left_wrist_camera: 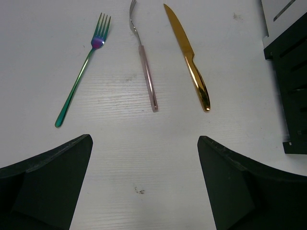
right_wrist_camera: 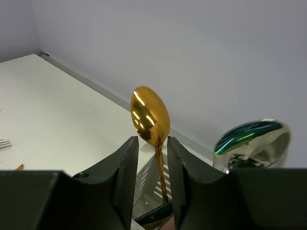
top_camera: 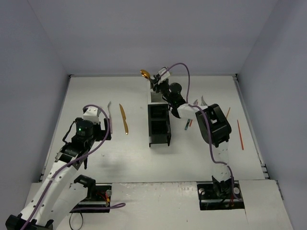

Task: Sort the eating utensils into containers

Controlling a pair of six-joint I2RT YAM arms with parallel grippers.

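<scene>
Gold spoon [right_wrist_camera: 150, 114] standing loose in white bin, right jaws opening; left jaws apart, knife [left_wrist_camera: 189, 57] ahead on desk [left_wrist_camera: 144, 158]

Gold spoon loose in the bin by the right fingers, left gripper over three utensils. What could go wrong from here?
The bowl of the gold spoon sits above the right gripper and is wider than its gap; pulling straight up could snag it. An iridescent spoon stands close beside and could get knocked. Under the open left gripper, the fork, pink-handled utensil and gold knife lie flat and close; a pinch might slip or nudge a neighbour.
</scene>
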